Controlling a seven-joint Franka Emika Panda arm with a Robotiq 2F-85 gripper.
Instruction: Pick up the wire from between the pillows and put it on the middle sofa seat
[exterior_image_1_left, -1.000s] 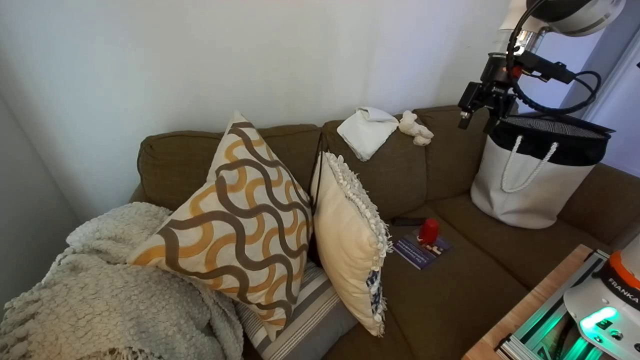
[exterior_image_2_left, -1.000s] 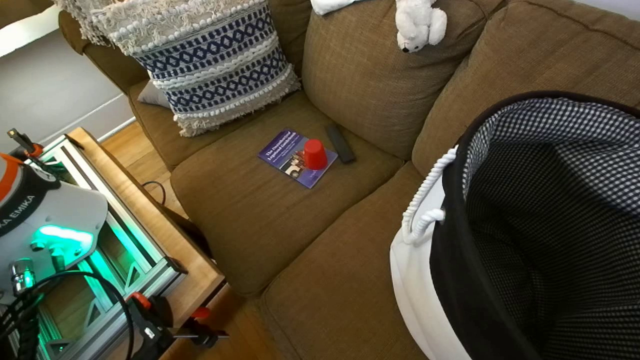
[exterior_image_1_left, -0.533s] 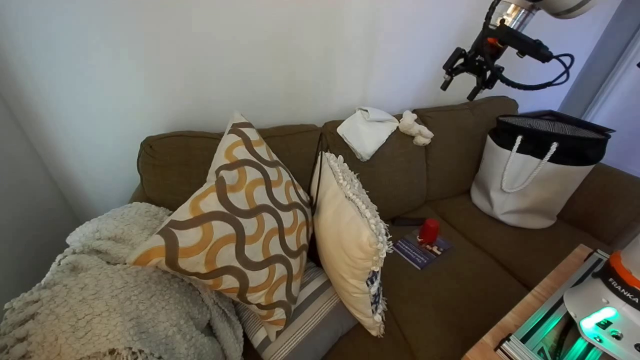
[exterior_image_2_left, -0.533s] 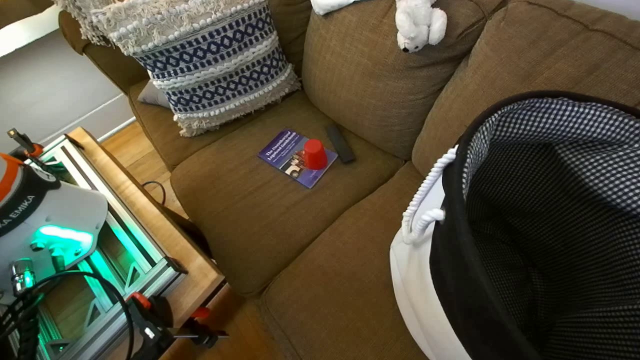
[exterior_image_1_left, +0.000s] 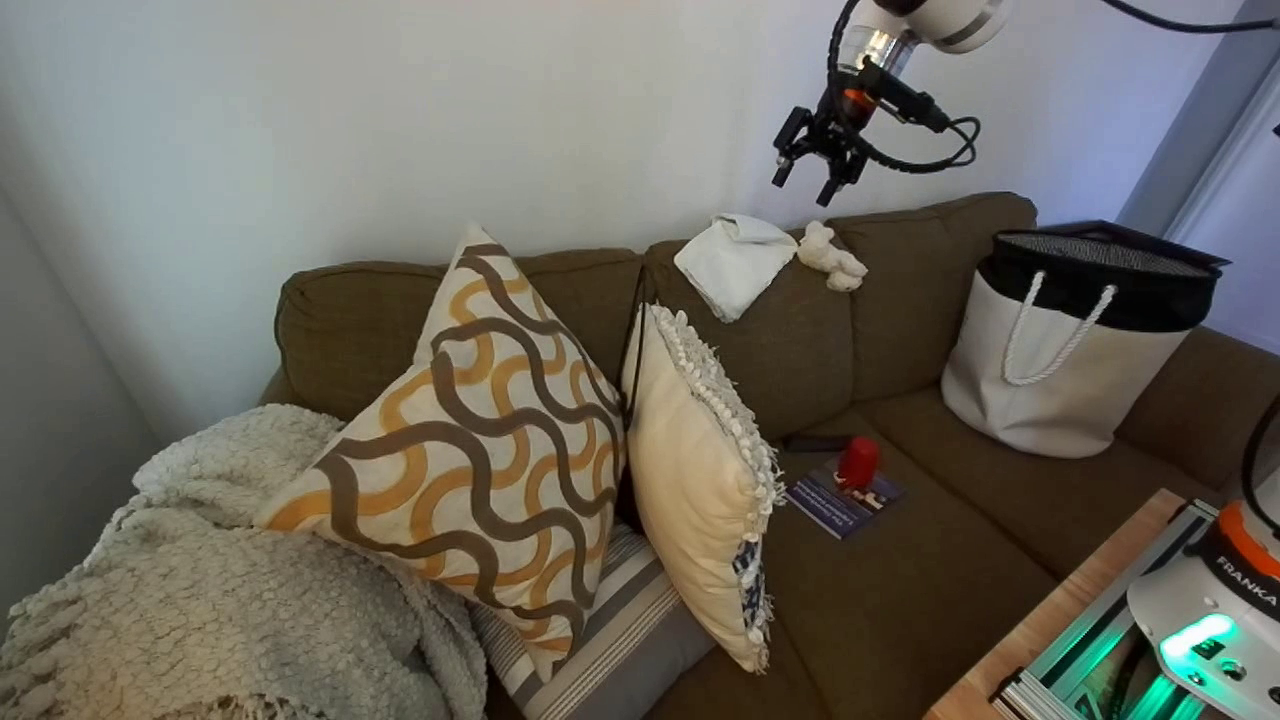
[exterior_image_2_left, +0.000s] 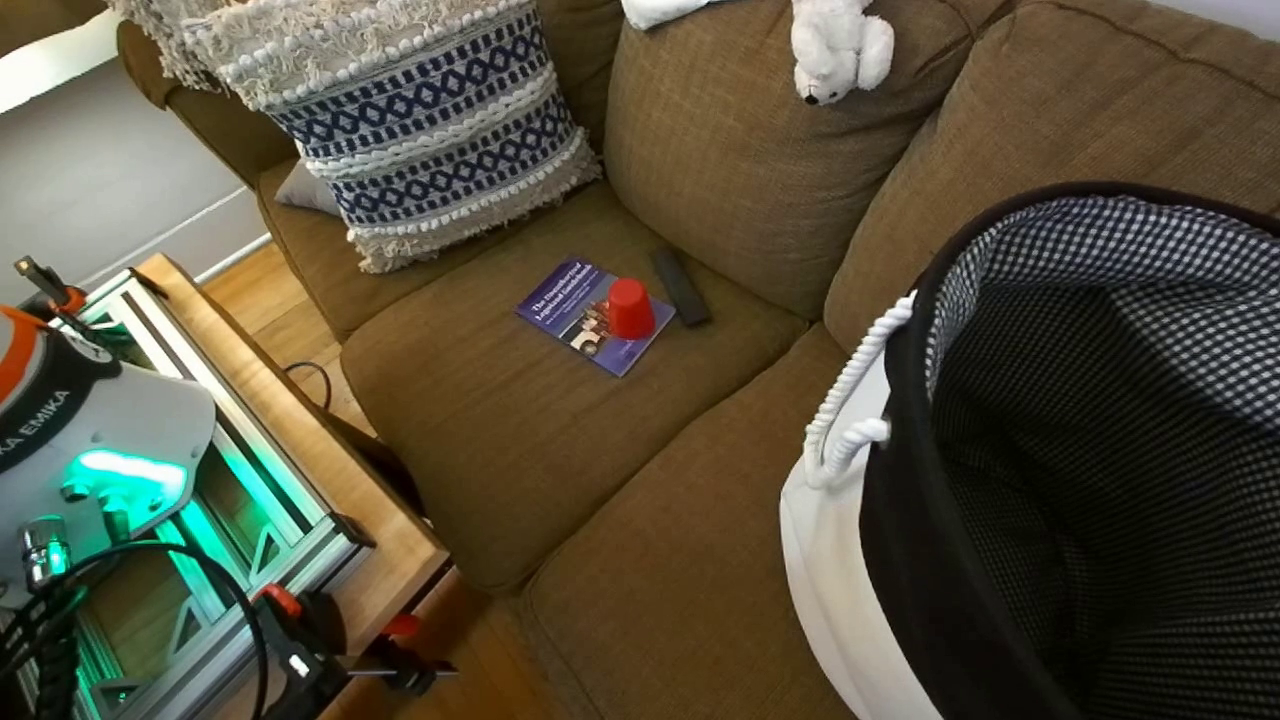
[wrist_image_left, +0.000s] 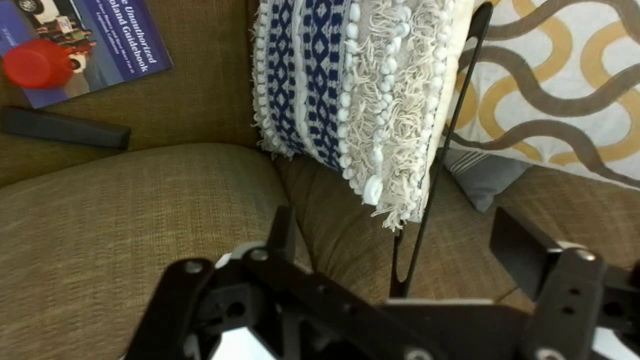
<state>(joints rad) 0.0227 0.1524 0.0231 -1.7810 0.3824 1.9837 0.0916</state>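
Wrist view: the wire (wrist_image_left: 440, 165) is shown as a narrow dark loop, lodged between the fringed pillow (wrist_image_left: 350, 95) and the wavy pillow (wrist_image_left: 560, 90), one end jutting past the former's corner. Its long axis is crossed almost squarely by the line on which the jaws would be closed, so little turning is judged necessary. The pincer (exterior_image_1_left: 804, 187) is spread, with nothing held. In an exterior view it is seen above the sofa back (exterior_image_1_left: 790, 350), well apart from the wire, which is placed lower and toward the pillows; travel that way, then descent, would be called for. The middle seat (exterior_image_2_left: 480, 420), the stated goal, is partly covered by a book (exterior_image_2_left: 572, 303), on which a cup (exterior_image_2_left: 630, 308) is set, seemingly upturned, its inside hidden. On the end seat (exterior_image_2_left: 680, 590) a basket (exterior_image_1_left: 1050, 415) is stood; inside it checked lining (exterior_image_2_left: 1080, 450) is shown, part being out of view.
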